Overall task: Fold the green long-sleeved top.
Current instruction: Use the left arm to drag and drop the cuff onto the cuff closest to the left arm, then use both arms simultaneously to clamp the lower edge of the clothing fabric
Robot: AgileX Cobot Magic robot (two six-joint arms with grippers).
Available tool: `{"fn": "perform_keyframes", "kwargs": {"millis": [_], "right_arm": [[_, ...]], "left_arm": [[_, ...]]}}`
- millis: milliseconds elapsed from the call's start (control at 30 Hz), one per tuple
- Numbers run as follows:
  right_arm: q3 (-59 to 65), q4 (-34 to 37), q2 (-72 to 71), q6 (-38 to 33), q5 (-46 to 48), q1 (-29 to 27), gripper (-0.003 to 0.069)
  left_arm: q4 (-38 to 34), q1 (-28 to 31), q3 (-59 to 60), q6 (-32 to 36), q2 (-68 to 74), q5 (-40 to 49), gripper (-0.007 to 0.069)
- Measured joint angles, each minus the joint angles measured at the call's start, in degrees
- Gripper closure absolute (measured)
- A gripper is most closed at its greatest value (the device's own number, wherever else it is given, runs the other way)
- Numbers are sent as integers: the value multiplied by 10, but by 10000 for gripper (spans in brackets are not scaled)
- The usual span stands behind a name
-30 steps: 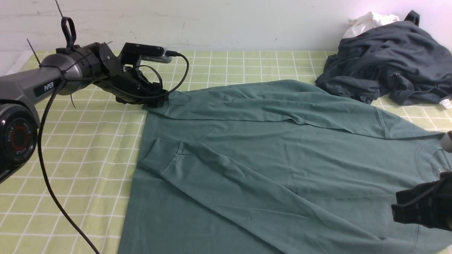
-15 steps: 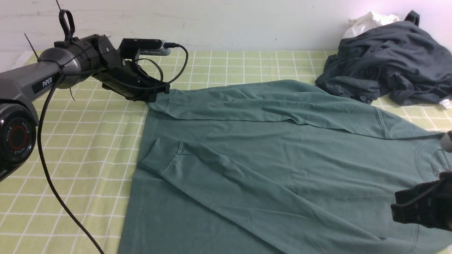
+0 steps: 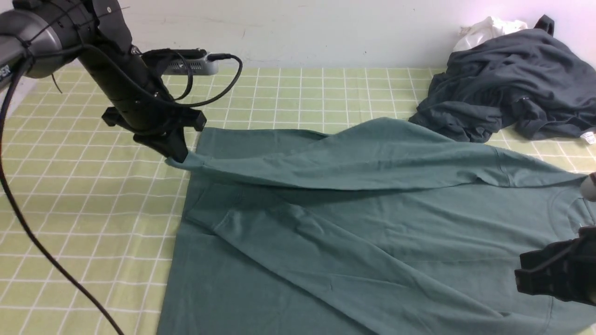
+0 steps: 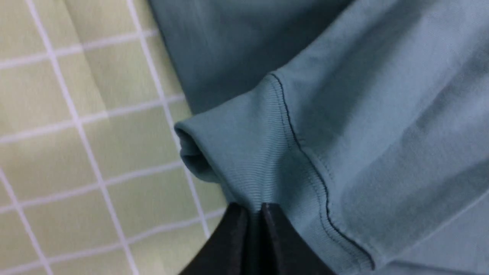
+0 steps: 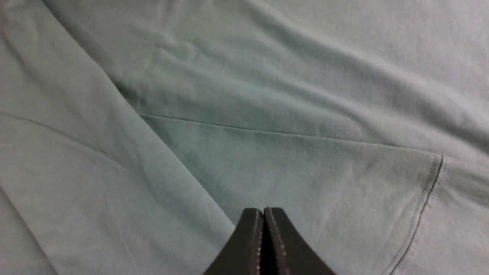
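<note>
The green long-sleeved top (image 3: 354, 242) lies spread across the checked table, neck at the right edge. My left gripper (image 3: 179, 157) is shut on the ribbed cuff (image 4: 244, 168) of the far sleeve (image 3: 335, 163) and holds it lifted above the table at the top's hem side. The near sleeve (image 3: 288, 242) lies folded across the body. My right gripper (image 3: 524, 274) is shut and empty; in the right wrist view (image 5: 263, 210) it hovers over the top's fabric (image 5: 267, 114) near a seam.
A darker charcoal-grey garment (image 3: 512, 83) lies heaped at the back right with a small white cloth (image 3: 486, 29) behind it. The green-and-white checked tablecloth (image 3: 93, 223) is bare at the left. A wall runs along the back. The left arm's cable (image 3: 28, 223) hangs at left.
My left gripper has risen and swung toward me with the cuff, lifting the far sleeve off the top's body. The right arm has not moved.
</note>
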Motion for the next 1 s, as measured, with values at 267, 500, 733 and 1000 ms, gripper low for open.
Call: {"fn": "perform_keyframes", "kwargs": {"millis": [267,500,733,1000], "right_arm": [[0,16,0,-4,4,1,673],[0,31,0,-19,7,1,673],[0,46,0,-51,26,1,673],[0,107,0,-118,39,1,673]], "left_arm": [[9,-19,207,-3,-92,-35,607],[10,-74,236,5,-99,-69,518],[28,-84,264,5,-131,-42,300],[22,-109,464,45,-319,-118,207]]}}
